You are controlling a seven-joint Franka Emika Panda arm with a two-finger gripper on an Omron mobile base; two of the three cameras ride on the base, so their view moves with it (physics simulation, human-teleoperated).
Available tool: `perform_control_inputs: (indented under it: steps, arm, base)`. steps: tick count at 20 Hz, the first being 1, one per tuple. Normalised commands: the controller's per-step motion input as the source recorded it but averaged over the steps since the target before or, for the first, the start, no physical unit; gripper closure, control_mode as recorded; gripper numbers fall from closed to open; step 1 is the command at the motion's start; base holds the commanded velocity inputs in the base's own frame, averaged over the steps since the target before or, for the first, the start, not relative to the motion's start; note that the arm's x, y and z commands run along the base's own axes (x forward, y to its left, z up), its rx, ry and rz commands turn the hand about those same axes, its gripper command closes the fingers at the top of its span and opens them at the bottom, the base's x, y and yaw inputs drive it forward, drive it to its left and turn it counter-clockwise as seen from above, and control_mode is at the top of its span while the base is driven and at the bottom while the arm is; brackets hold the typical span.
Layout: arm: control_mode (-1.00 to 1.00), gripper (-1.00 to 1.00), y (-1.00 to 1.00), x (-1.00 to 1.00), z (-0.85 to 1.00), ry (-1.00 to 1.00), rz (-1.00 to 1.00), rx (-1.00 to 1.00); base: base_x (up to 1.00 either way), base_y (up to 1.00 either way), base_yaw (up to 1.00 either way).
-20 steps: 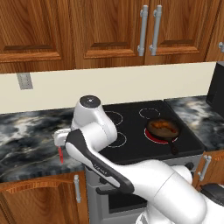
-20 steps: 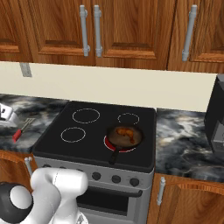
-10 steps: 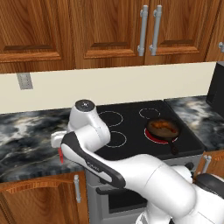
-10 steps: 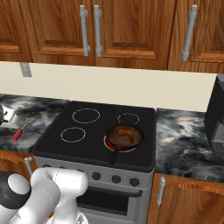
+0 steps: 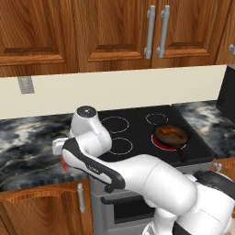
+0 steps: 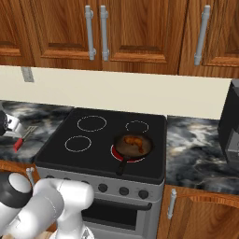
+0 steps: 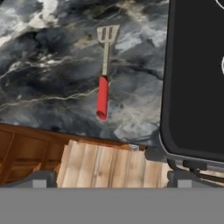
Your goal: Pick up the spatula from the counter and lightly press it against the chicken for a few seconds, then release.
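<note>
The spatula [image 7: 103, 87] lies flat on the dark marble counter [image 7: 48, 78], left of the stove; it has a red handle and a slotted metal head. In the hand view its handle points toward me. My gripper [image 7: 111, 178] hovers above the counter's front edge, open, with nothing between its fingertips [image 7: 40, 176]. In the right base view the spatula [image 6: 23, 138] lies close to my hand at the left edge. My arm hides most of the spatula [image 5: 63, 163] in the left base view. The chicken [image 6: 135, 141] sits in a dark pan [image 6: 144, 148] on the front right burner.
The black stove [image 7: 192, 78] borders the spatula's patch of counter on the right. Wooden cabinets hang above the pale backsplash. A dark appliance [image 6: 231, 123] stands on the counter right of the stove. The pan handle [image 6: 122, 164] points toward the stove's front edge.
My arm has swung further left over the counter, and the hand has sunk a little toward the spatula. The spatula, the pan and the chicken have not moved.
</note>
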Motion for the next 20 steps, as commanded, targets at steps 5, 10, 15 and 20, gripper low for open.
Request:
perform_control_inputs:
  steps: [5, 10, 15, 20]
  arm:
    - [-1.0, -1.0, 0.16, 0.21, -0.22, 0.06, 0.0, 0.0]
    - [-1.0, -1.0, 0.14, 0.16, -0.19, 0.02, 0.0, 0.0]
    - [-1.0, -1.0, 0.06, 0.11, -0.14, 0.0, 0.0, -0.03]
    - [-1.0, -1.0, 0.01, 0.11, -0.11, 0.0, 0.0, -0.06]
  base:
    - [0.0, 0.0, 0.0]
    - [0.0, 0.0, 0.0]
    - [0.0, 0.0, 0.0]
    - [0.0, 0.0, 0.0]
